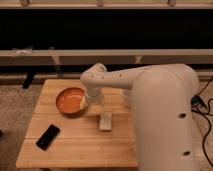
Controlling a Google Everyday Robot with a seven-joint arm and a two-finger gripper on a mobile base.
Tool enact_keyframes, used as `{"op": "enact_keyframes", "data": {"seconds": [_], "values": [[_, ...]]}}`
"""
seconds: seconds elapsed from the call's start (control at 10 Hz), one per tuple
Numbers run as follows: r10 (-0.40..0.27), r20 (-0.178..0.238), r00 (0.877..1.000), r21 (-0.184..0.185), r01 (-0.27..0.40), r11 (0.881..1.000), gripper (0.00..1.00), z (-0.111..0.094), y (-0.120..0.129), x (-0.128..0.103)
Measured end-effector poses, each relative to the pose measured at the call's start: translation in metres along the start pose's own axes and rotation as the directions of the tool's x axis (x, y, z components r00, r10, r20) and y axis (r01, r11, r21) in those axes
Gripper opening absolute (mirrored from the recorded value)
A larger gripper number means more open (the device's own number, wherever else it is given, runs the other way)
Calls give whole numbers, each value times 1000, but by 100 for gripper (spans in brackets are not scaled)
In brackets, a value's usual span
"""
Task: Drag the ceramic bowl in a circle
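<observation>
Orange and glossy, the ceramic bowl (70, 101) sits toward ten o'clock on the wooden table (75, 147). The gripper (91, 102) hangs at its three o'clock rim, so the bowl lies at the gripper's nine o'clock. Whether it grips anything, I cannot tell.

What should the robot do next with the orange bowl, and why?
Probably ease down onto the rim. The gripper sits at the edge of the ceramic bowl on the side facing the white block, but whether it grips anything yet, I cannot tell, and dragging needs a hold. The block lies close, so the circle should start away from it.
</observation>
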Motion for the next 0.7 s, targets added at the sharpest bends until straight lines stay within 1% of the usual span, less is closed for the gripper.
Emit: {"op": "enact_keyframes", "data": {"seconds": [0.1,0.2,0.3,0.4,0.6,0.7], "values": [[-11,1,1000,2,11,1000,80,3,8,-9],[-22,4,1000,6,22,1000,77,7,15,-17],[-26,5,1000,12,26,1000,71,10,19,-20],[-25,4,1000,20,25,999,58,15,22,-22],[-25,-3,1000,29,25,999,41,25,25,-22],[-23,-11,1000,31,23,999,29,31,27,-22]]}}
